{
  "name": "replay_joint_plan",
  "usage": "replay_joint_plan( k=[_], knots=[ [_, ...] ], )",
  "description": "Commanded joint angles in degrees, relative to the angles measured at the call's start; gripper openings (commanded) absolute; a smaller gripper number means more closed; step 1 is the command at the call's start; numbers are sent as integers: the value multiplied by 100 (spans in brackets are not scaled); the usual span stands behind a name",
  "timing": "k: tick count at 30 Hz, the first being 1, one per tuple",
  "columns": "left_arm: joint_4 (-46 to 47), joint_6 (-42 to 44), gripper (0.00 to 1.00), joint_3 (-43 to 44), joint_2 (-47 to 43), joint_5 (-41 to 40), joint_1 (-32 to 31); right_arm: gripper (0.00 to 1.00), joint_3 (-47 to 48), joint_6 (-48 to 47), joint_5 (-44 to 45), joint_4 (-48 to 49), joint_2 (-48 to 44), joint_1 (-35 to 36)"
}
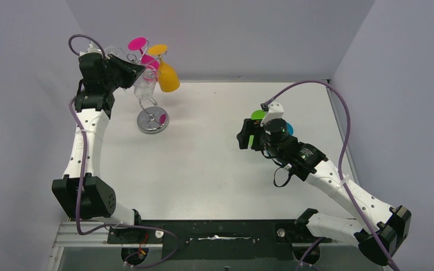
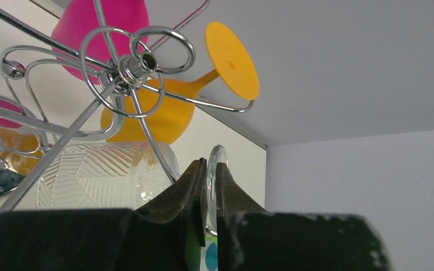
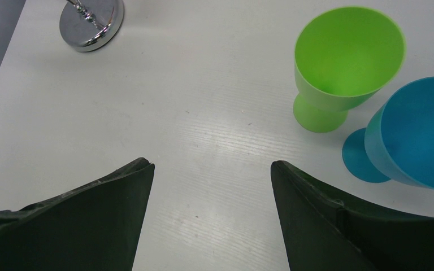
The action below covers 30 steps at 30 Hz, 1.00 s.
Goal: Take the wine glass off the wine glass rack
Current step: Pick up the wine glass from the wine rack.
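Note:
The wine glass rack (image 1: pixel 152 120) stands at the back left; its scroll arms (image 2: pixel 133 65) fill the left wrist view. A clear ribbed wine glass (image 1: pixel 146 84) hangs upside down from it, bowl (image 2: pixel 102 172) low. My left gripper (image 1: pixel 140 72) is up at the rack's top, shut (image 2: pixel 210 165) on the edge of that glass's clear round foot (image 2: pixel 217 155). A pink glass (image 2: pixel 104 25) and an orange glass (image 1: pixel 168 76) also hang on the rack. My right gripper (image 1: pixel 247 135) hovers open (image 3: pixel 209 165) over bare table, holding nothing.
A green cup (image 3: pixel 342 62) and a blue cup (image 3: pixel 415 135) stand upright on the table just right of my right gripper. The rack's shiny round base (image 3: pixel 90 22) shows far left in the right wrist view. Grey walls close in behind and on both sides.

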Motion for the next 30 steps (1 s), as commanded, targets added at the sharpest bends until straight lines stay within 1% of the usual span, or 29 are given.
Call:
replay_joint_plan(
  k=[1, 15, 23, 30],
  knots=[
    [1272, -197, 0, -3, -729, -243, -49, 77, 144, 36, 151, 103, -116, -30],
    [1237, -184, 0, -539, -1193, -385, -86, 78, 153, 34, 107, 76, -140, -28],
    [1084, -136, 0, -1030, -1647, -859, -115, 77, 69, 58, 64, 12, -229, -30],
    [1068, -240, 0, -1246, -1794, -707, -111, 78, 73, -45, -5, -38, -205, -39]
  ],
)
